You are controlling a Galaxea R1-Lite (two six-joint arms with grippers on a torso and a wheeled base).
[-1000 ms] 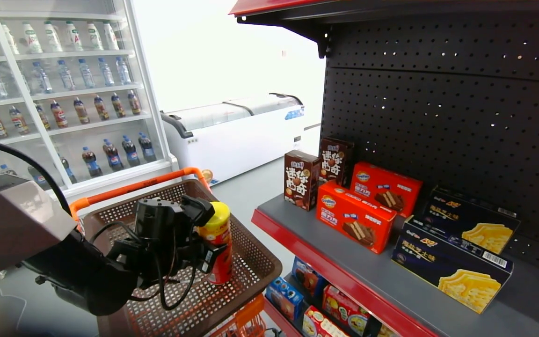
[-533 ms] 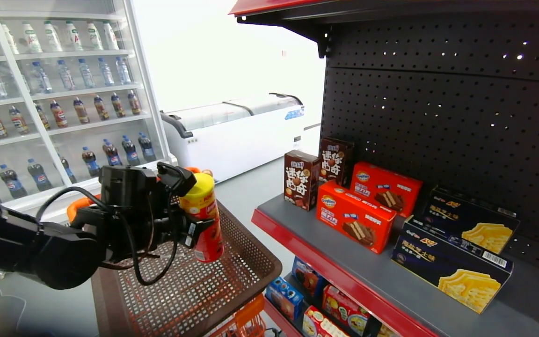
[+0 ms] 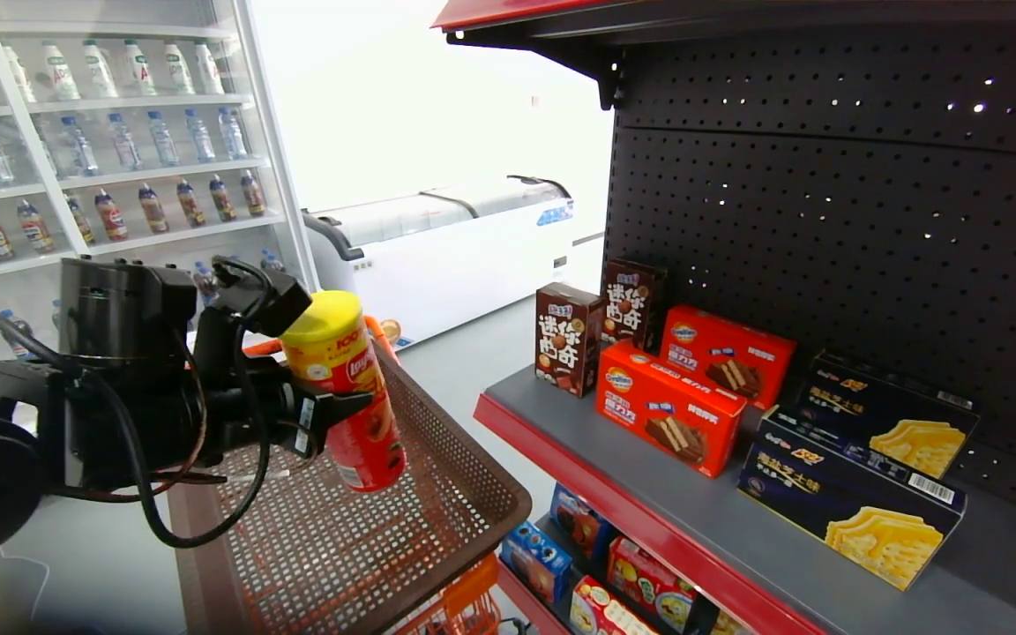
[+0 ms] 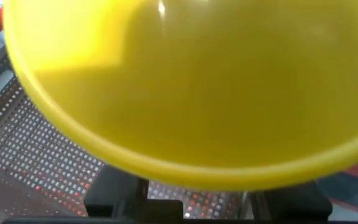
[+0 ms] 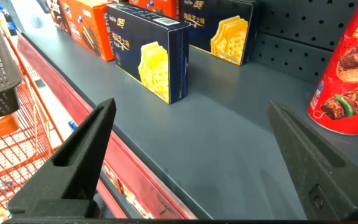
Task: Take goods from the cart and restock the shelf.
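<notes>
My left gripper (image 3: 296, 362) is shut on a red chip can with a yellow lid (image 3: 345, 388), holding it tilted above the brown mesh cart basket (image 3: 481, 503). Up close in the left wrist view, the yellow lid (image 4: 191, 87) covers most of the picture, with the cart mesh (image 4: 36, 162) below it. My right gripper (image 5: 191, 162) stands open over the grey shelf board (image 5: 229, 155), with nothing between its fingers (image 5: 79, 155). To the right of the cart, the shelf (image 3: 561, 414) holds brown, red and dark blue boxes.
On the shelf stand brown boxes (image 3: 568, 338), red boxes (image 3: 668, 406) and dark blue boxes (image 3: 852, 507). A red can (image 5: 353, 81) and a dark blue box (image 5: 148, 56) sit near my right gripper. A drinks fridge (image 3: 111, 176) and a chest freezer (image 3: 446, 247) stand behind the cart.
My left arm has lifted the chip can up out of the cart basket and drawn it leftward. The can now tilts more.
</notes>
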